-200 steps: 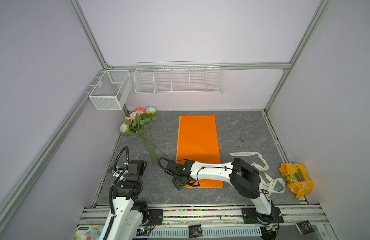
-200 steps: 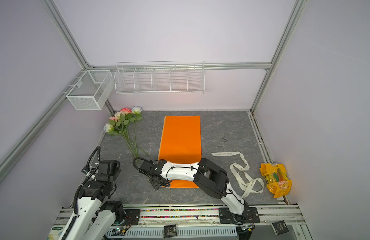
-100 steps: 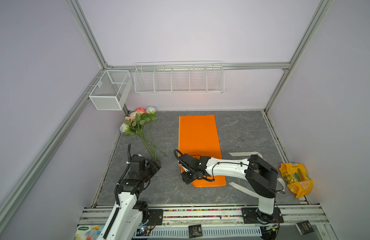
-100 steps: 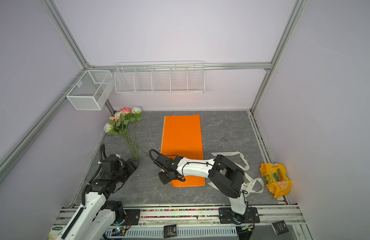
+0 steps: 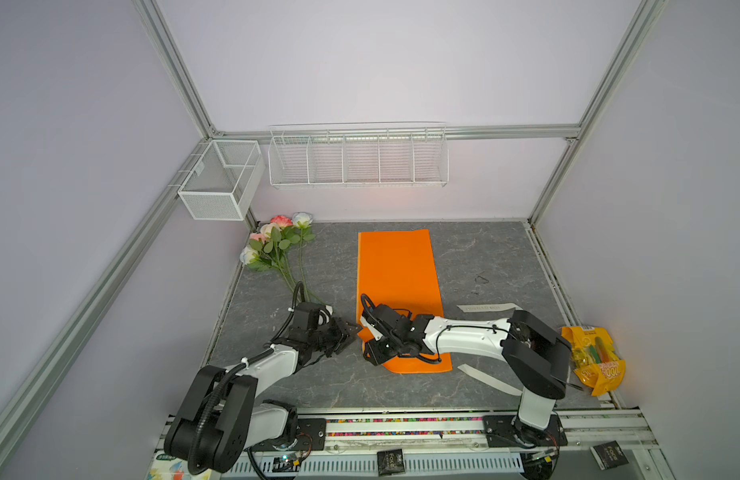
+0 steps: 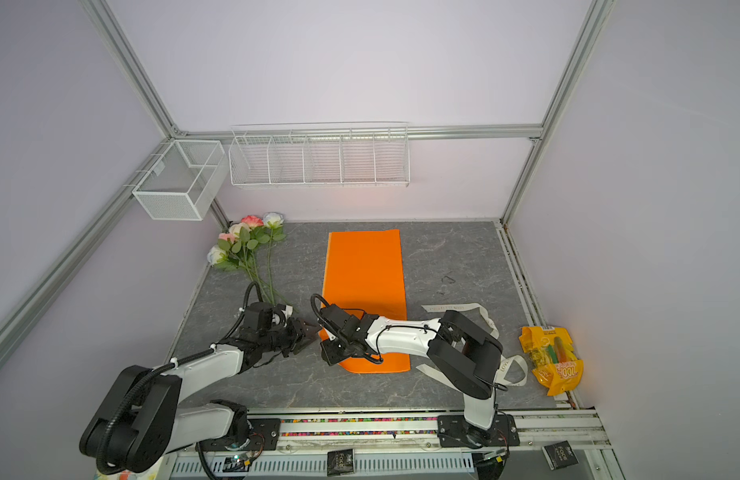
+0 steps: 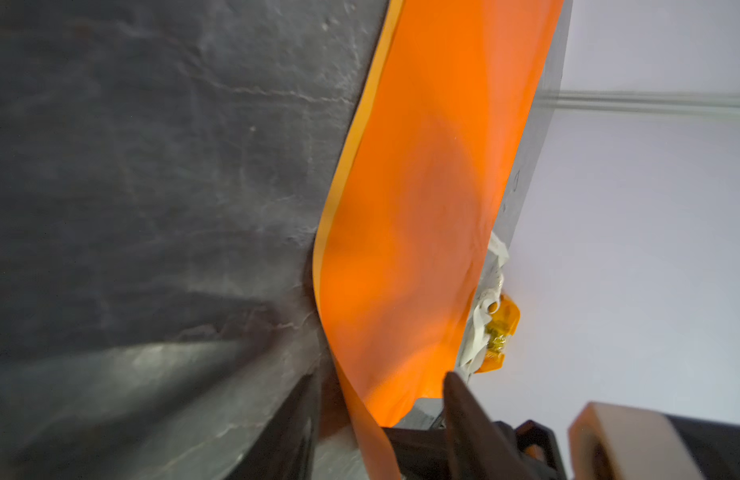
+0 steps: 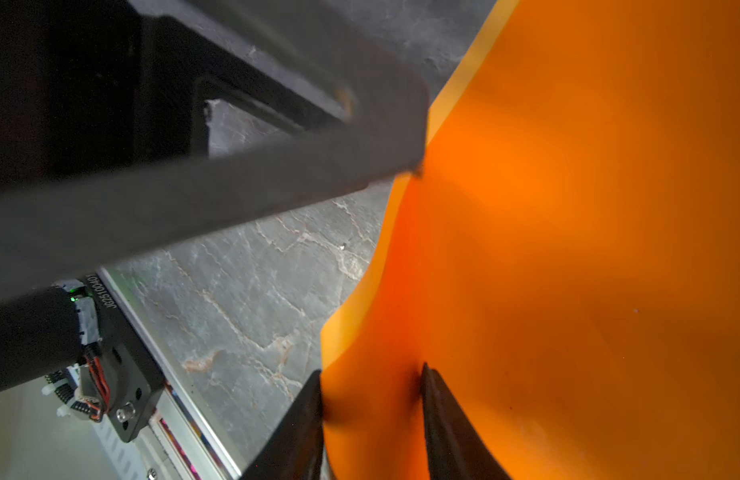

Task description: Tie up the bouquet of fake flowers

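The bouquet of fake flowers (image 5: 276, 245) (image 6: 243, 241) lies at the back left of the table, untouched, with its stems pointing toward the near side. An orange wrapping sheet (image 5: 395, 274) (image 6: 362, 270) lies in the middle. My right gripper (image 5: 368, 343) (image 8: 370, 386) is shut on a raised fold at the sheet's near left corner. My left gripper (image 5: 353, 328) (image 7: 376, 399) is just left of it. Its jaws stand apart, and the sheet's lifted edge (image 7: 360, 415) runs loose between them. A cream ribbon (image 5: 484, 308) lies to the right of the sheet.
A yellow snack bag (image 5: 594, 361) lies at the right edge of the table. Two white wire baskets (image 5: 357, 158) (image 5: 220, 178) hang on the back wall and in the left corner. Bare grey table (image 5: 484, 257) shows right of the sheet.
My left arm swung in from the near left to the sheet's edge and its jaws narrowed. My right gripper shifted slightly right, closed on the sheet's corner and lifted it.
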